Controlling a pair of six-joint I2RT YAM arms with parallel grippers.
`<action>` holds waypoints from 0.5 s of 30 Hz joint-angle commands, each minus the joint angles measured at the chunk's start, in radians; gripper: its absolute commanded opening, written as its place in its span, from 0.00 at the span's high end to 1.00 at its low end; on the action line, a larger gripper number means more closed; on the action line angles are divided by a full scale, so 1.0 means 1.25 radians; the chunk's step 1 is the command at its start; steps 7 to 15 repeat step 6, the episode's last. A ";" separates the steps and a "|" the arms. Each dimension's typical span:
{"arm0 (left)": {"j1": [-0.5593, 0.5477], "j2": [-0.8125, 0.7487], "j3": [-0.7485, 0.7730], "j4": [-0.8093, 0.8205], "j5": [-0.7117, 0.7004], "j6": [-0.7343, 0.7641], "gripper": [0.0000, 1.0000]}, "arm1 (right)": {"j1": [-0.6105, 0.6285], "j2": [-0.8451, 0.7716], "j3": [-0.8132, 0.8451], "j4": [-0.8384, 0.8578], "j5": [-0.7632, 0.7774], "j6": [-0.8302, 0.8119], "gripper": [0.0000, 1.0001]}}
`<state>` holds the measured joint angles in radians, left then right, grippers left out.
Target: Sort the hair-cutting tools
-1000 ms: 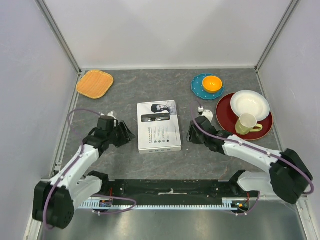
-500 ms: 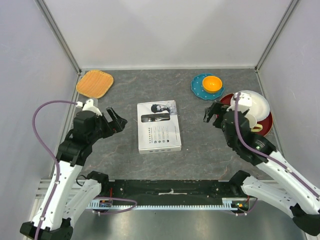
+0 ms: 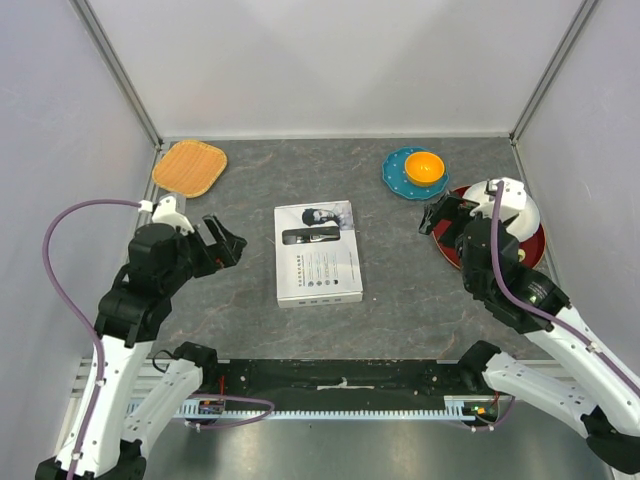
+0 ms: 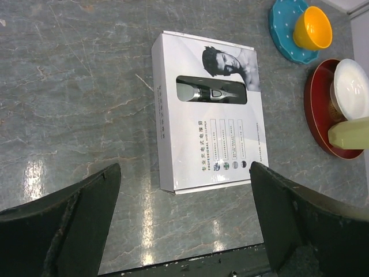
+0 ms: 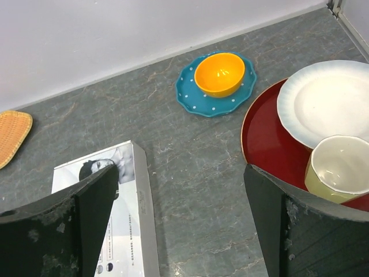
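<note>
Seen from above, a grey stone-patterned table (image 3: pixel 400 290) fills the frame, with two robot arms rising from the bottom edge. A white box (image 3: pixel 318 265) lies flat and closed at the centre. A dark panel on its lid shows the black-and-silver clipper (image 4: pixel 210 92); I cannot tell whether that is a window or a print. No other hair-cutting tool is in sight.

The left gripper (image 3: pixel 225 240) hangs left of the box, its fingers (image 4: pixel 69 219) spread wide with nothing between them. The right gripper (image 3: pixel 436 215) hangs at the right of the frame, just beside the dishes, its fingers (image 5: pixel 300 225) also wide apart and holding nothing.

At upper left lies a woven orange mat (image 3: pixel 189 167). At upper right an orange bowl (image 3: pixel 424 167) sits on a teal dotted plate (image 3: pixel 395 178). Below it, a red plate (image 5: pixel 268 138) holds a white dish (image 5: pixel 326 98) and a pale cup (image 5: pixel 341 167).
</note>
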<state>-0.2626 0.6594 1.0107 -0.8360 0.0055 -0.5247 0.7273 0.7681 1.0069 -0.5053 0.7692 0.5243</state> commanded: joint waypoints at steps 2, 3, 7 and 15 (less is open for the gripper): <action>-0.002 0.023 0.015 -0.010 0.016 0.044 0.00 | 0.001 -0.005 0.020 0.011 0.037 -0.024 0.02; -0.002 0.027 0.015 -0.012 0.013 0.044 0.00 | 0.001 -0.002 0.020 0.013 0.036 -0.026 0.02; -0.001 0.028 0.023 -0.007 0.003 0.044 0.00 | 0.001 0.003 0.022 0.026 0.030 -0.028 0.02; -0.001 0.028 0.023 -0.007 0.003 0.044 0.00 | 0.001 0.003 0.022 0.026 0.030 -0.028 0.02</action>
